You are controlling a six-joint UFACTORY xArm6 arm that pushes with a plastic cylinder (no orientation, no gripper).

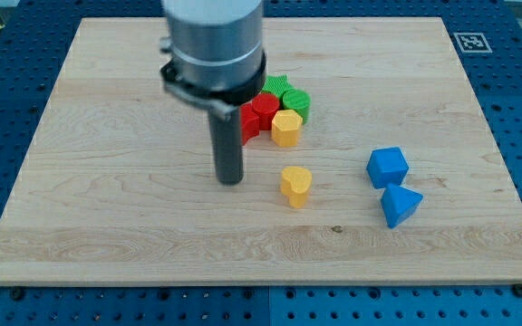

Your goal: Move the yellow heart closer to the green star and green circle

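Observation:
The yellow heart [295,185] lies near the middle of the wooden board [107,208]. My tip [231,181] rests on the board just to the view's left of the heart, a short gap apart. Above them sits a tight cluster: a green star [276,86] at the top, a green circle [294,101] to its right, a red block [263,110] and another red block [250,123] partly hidden behind the rod, and a yellow hexagon block [286,129] at the cluster's bottom. The heart is apart from the cluster, below the yellow hexagon.
A blue cube-like block [387,167] and a blue triangular block [400,205] lie to the view's right of the heart. The arm's grey body [214,41] hangs over the board's upper middle. A marker tag [469,42] sits at the upper right corner.

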